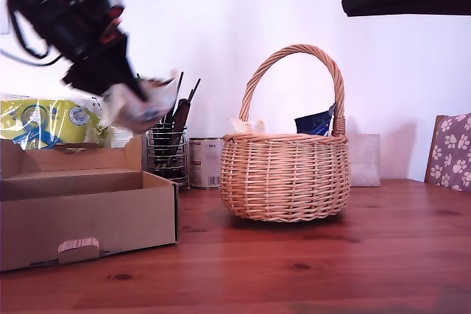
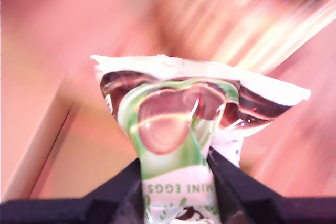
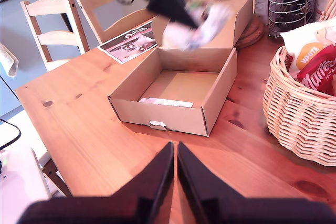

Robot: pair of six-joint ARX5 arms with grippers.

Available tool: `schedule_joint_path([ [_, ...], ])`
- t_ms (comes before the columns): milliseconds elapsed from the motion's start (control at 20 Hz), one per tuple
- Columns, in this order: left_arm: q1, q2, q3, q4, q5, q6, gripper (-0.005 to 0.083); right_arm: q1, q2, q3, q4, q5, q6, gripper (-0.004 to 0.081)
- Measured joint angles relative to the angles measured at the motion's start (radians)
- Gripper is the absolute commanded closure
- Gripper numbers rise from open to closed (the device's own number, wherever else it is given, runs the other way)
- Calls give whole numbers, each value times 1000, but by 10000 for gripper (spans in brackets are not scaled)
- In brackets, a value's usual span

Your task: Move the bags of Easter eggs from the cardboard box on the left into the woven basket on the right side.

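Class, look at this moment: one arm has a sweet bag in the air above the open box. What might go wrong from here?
1. My first pincer grips only one end of the green-and-white bag, and the blur suggests fast motion; the bag may slip.
2. The woven basket has a tall arched handle that the arm or bag might strike.
3. The basket already looks heaped with bags, so another may slide off the pile.

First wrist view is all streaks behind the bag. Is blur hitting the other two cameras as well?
First wrist view: background smeared, but the green-and-white bag in my first gripper reads sharp. Exterior view: only the moving arm and bag are blurred; woven basket and cardboard box crisp. Second wrist view: same, the arm over the box smears, table sharp.
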Motion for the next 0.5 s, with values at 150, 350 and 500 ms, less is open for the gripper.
schedule_joint_path([
  [150, -106, 0, -1, 140, 6, -83, 546, 0, 0, 0, 0, 0, 0, 782],
  [350, -250, 0, -1, 401, -87, -130, 545, 0, 0, 0, 0, 0, 0, 782],
  [500, -327, 0, -1, 539, -208, -133, 545, 0, 0, 0, 0, 0, 0, 782],
])
